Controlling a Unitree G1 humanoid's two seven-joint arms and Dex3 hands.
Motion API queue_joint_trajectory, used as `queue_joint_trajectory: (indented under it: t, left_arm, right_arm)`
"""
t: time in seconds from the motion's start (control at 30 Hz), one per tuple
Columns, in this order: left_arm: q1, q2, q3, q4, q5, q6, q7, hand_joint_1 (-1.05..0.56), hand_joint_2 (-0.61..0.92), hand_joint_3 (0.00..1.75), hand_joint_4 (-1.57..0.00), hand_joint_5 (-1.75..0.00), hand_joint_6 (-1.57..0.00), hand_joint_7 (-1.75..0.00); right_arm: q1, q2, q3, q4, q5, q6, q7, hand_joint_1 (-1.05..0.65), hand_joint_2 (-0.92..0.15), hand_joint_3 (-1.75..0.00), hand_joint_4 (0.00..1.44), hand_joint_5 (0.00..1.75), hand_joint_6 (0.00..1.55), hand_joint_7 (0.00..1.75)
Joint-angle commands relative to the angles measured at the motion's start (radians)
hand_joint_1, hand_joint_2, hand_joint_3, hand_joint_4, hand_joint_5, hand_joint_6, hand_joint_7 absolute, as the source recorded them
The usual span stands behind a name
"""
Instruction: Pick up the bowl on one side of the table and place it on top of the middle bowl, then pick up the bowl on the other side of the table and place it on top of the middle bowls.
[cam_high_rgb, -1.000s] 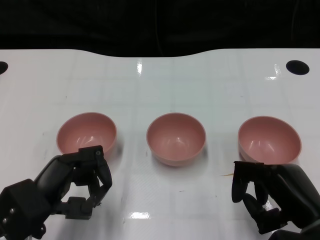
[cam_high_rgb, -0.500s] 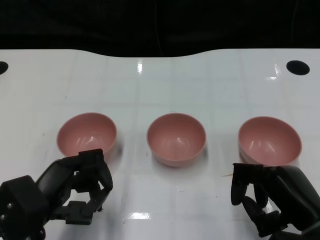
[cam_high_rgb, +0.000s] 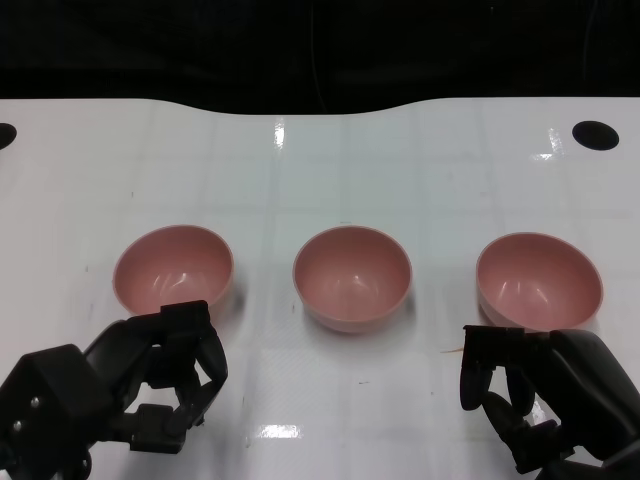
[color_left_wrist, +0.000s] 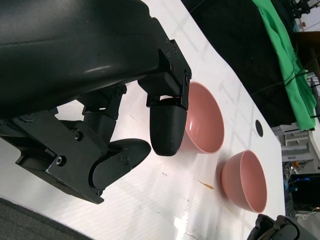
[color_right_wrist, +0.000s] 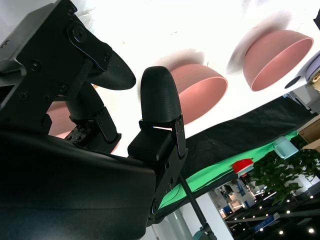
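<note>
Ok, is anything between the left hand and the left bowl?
Nothing visible. The left hand sits just short of the left bowl, with only bare table between them, and it holds nothing.

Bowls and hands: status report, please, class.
Left hand and right hand closed, holding nothing. Left bowl, middle bowl, right bowl apart on table, unstacked. Nothing between hands and bowls.
</note>
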Motion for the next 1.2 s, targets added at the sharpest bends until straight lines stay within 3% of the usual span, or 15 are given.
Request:
queue_joint_trajectory:
  t: [0.03,0.63,0.77,0.8,0.9,1.2]
  left_arm:
    - [0.003,0.011,0.007,-0.007,-0.01,0.011,0.0,-0.06,0.56,1.06,-0.68,-1.75,-0.59,-1.69]
    - [0.047,0.019,0.009,-0.114,0.031,0.088,0.032,-0.07,0.53,1.02,-0.58,-1.75,-0.53,-1.68]
    - [0.068,0.018,0.018,-0.152,0.024,0.12,0.037,-0.11,0.54,0.94,-0.52,-1.75,-0.55,-1.61]
    - [0.07,0.017,0.018,-0.162,0.025,0.13,0.039,-0.13,0.6,0.84,-0.5,-1.75,-0.55,-1.57]
    - [0.077,0.013,0.013,-0.188,0.048,0.134,0.054,-0.11,0.67,0.79,-0.53,-1.75,-0.54,-1.56]
    - [0.11,-0.023,0.005,-0.221,0.061,0.133,0.114,-0.12,0.64,0.81,-0.52,-1.75,-0.54,-1.6]
  right_arm:
    - [-0.001,-0.011,-0.012,0.0,0.019,0.007,0.011,-0.08,-0.2,-1.52,0.93,1.75,0.81,1.51]
    - [0.018,-0.006,-0.008,-0.076,0.029,0.067,0.068,-0.1,-0.23,-1.47,0.9,1.75,0.83,1.43]
    - [0.027,-0.004,-0.012,-0.122,0.033,0.102,0.09,-0.09,-0.23,-1.46,0.89,1.75,0.82,1.41]
    - [0.03,-0.004,-0.015,-0.132,0.035,0.109,0.094,-0.09,-0.24,-1.45,0.87,1.75,0.82,1.4]
    - [0.05,0.002,-0.025,-0.157,0.047,0.109,0.083,-0.08,-0.25,-1.44,0.86,1.75,0.81,1.39]
    - [0.083,0.012,-0.041,-0.168,0.06,0.075,0.059,-0.06,-0.26,-1.47,0.86,1.75,0.79,1.44]
